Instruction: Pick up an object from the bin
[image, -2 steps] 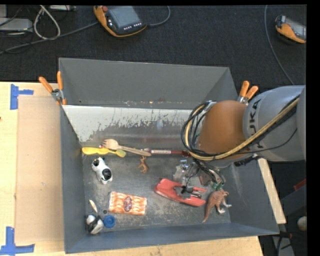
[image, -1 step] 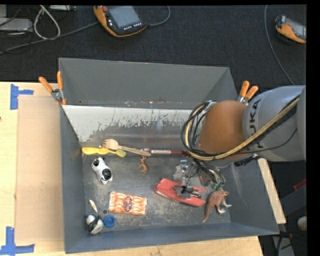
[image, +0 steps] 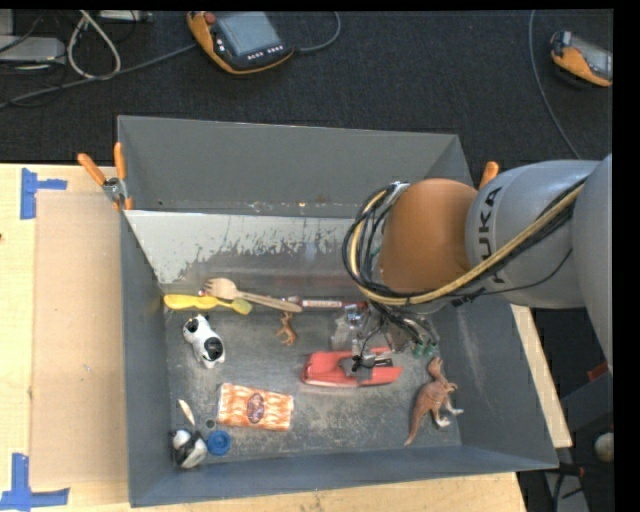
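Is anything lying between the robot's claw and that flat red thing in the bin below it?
Nothing visible does. The gripper is directly over the right end of the flat red thing in the middle of the bin. The brown dinosaur lies apart, toward the near right corner.

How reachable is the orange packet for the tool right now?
Probably yes: the orange packet lies flat with nothing on it, apart from its neighbours. The tool is over the red flat toy, further right in the view, with bare floor between them.
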